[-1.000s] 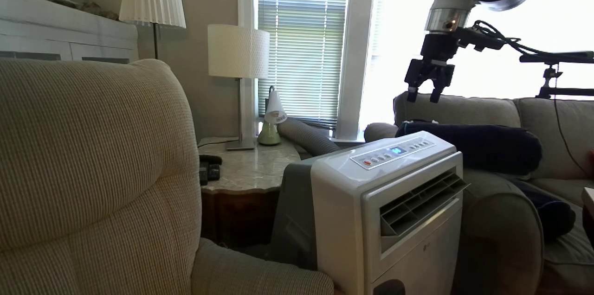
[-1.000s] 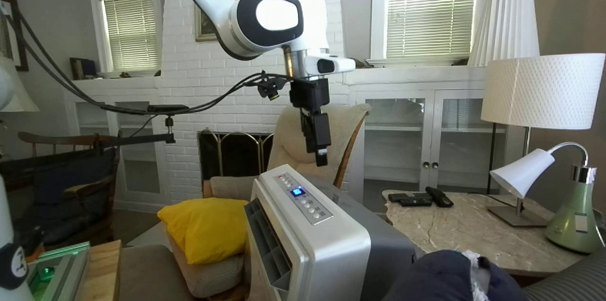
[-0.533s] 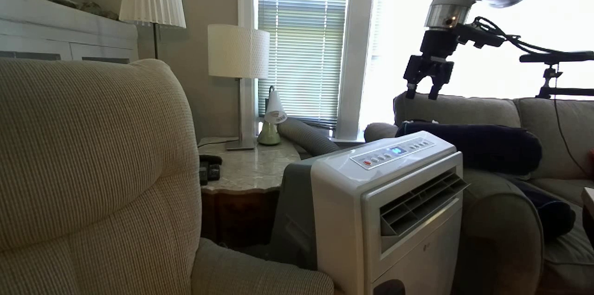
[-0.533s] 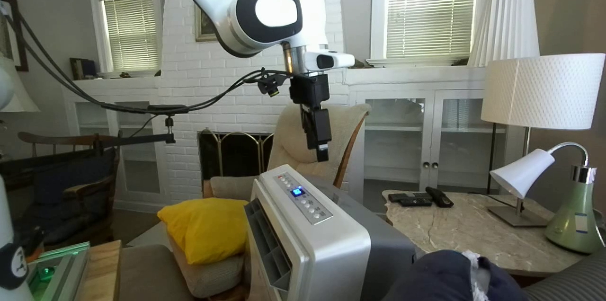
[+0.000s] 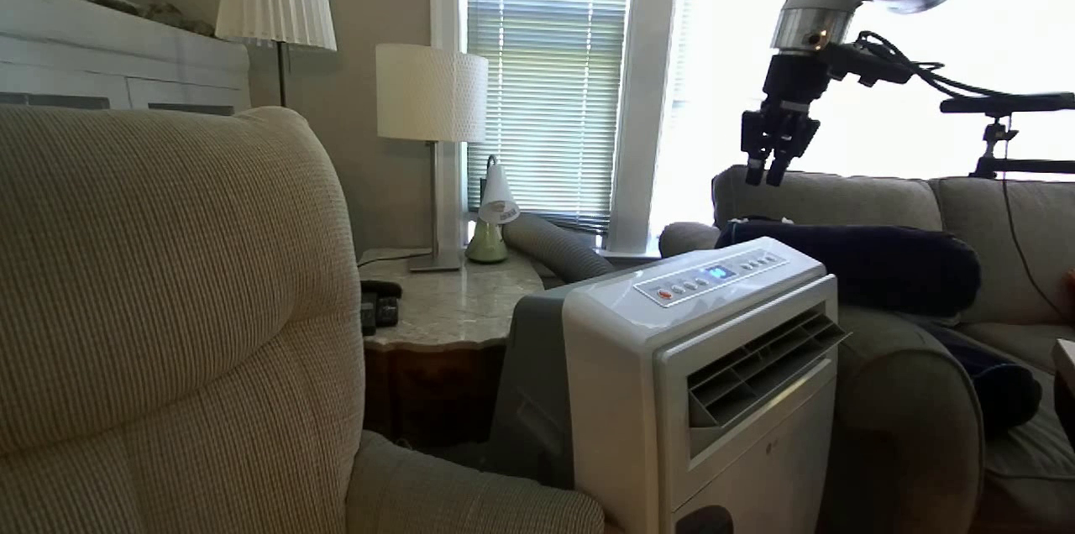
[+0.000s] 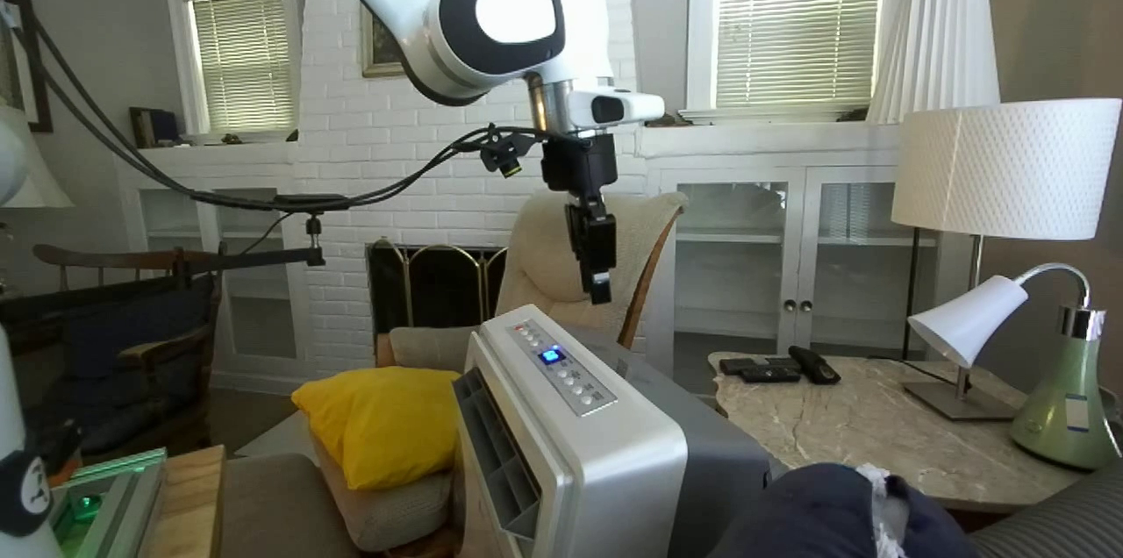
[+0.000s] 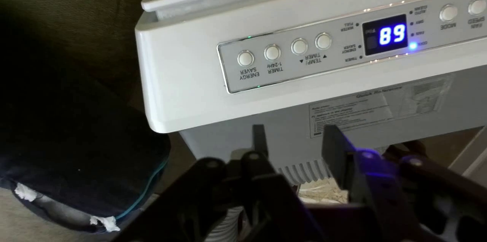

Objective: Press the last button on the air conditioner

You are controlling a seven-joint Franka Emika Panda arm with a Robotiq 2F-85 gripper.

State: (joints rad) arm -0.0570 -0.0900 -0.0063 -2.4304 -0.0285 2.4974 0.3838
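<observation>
The white air conditioner [image 5: 613, 332] stands beside the armchair, its dark louvred grille [image 5: 760, 374] on the front. On its top, the control panel [image 6: 561, 369] carries a row of round buttons and a lit blue display [image 7: 385, 35]. In the wrist view the panel's lettering is upside down; the end button [image 7: 245, 58] is marked energy saver. My gripper [image 7: 295, 128] hangs over the unit, pointing down, with its fingertips apart and nothing between them. In both exterior views the gripper [image 5: 765, 176] is clear above the panel, touching nothing. The wrist view shows the fingers against the unit's grey rear part.
A dark rolled bundle [image 5: 857, 265] lies on the sofa by the unit. Behind are a grey hose [image 5: 558, 248] and a marble-topped table [image 6: 842, 418] with a green lamp [image 6: 1066, 400]. A yellow cushion [image 6: 386, 426] sits at the grille side.
The fingers have drawn closer together in the last half second, leaving a narrower gap. The hand has shifted only slightly; the air conditioner has not moved.
</observation>
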